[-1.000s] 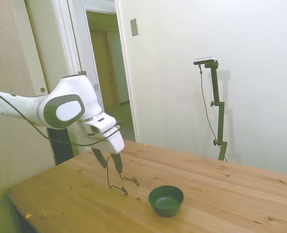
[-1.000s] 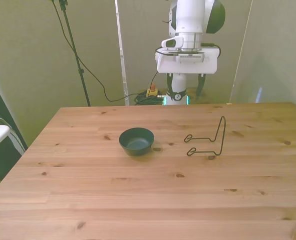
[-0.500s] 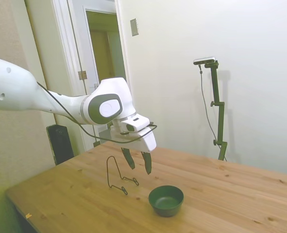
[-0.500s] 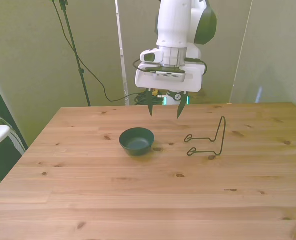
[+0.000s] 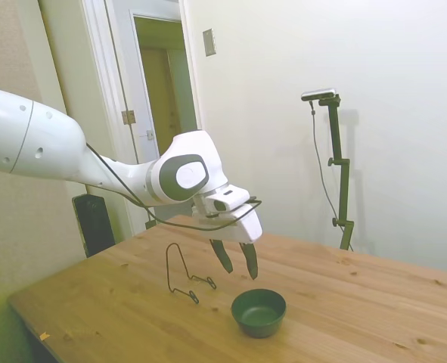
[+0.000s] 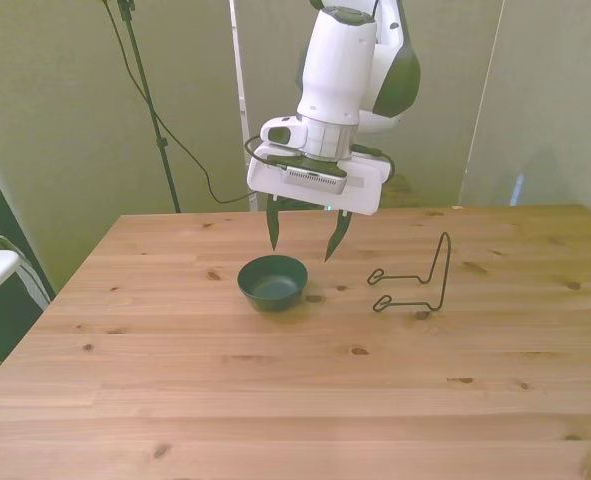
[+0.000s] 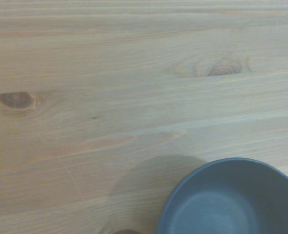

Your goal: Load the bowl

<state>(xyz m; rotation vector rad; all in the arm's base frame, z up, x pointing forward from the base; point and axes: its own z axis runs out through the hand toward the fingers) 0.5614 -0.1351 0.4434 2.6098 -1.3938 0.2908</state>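
The gripper (image 6: 302, 238) hangs in the air with its 2 dark fingers (image 5: 249, 261) spread wide and nothing between them. It is above the table (image 6: 275, 400), over the far side of the bowl (image 6: 273, 281) and clear of its rim. The dark green bowl (image 5: 259, 311) sits upright on the bare wood; in the wrist view part of its rim and smooth inside (image 7: 231, 200) show. A thin black wire rack (image 6: 415, 280) stands apart at the front view's right.
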